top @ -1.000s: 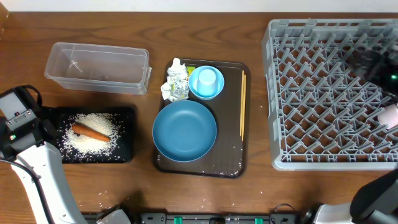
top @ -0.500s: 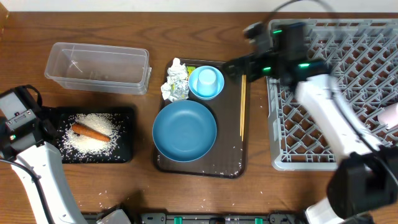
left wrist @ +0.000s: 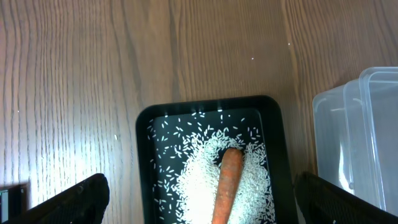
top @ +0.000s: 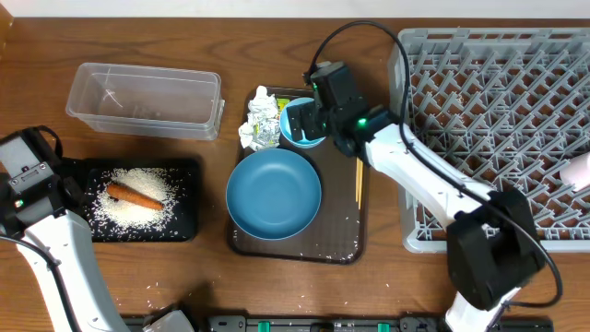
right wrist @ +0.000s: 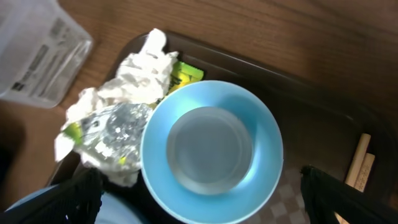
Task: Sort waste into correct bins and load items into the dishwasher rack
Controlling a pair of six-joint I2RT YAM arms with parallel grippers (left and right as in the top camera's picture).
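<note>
The small light blue bowl [right wrist: 211, 152] stands on the brown tray's far end, partly hidden under my right arm in the overhead view [top: 293, 127]. My right gripper [right wrist: 202, 186] is open, its fingers on either side of the bowl and above it; overhead it sits over the bowl [top: 315, 118]. Crumpled white paper with a yellow-green wrapper [right wrist: 121, 87] lies left of the bowl. The blue plate [top: 274, 194] and chopsticks [top: 359, 184] lie on the tray. My left gripper [left wrist: 202, 193] is open above the black tray [left wrist: 146, 155], which holds rice [left wrist: 199, 174] and the carrot [left wrist: 227, 183].
The clear box [top: 145, 100] stands behind the black tray [top: 189, 217]. The grey rack [top: 498, 138] fills the right side, with a white cup [top: 578, 171] at its right edge. The brown serving tray [top: 295, 249] has scattered rice grains near its front.
My right arm swung left from over the rack to above the light blue bowl. The left arm and all the objects stayed put.
</note>
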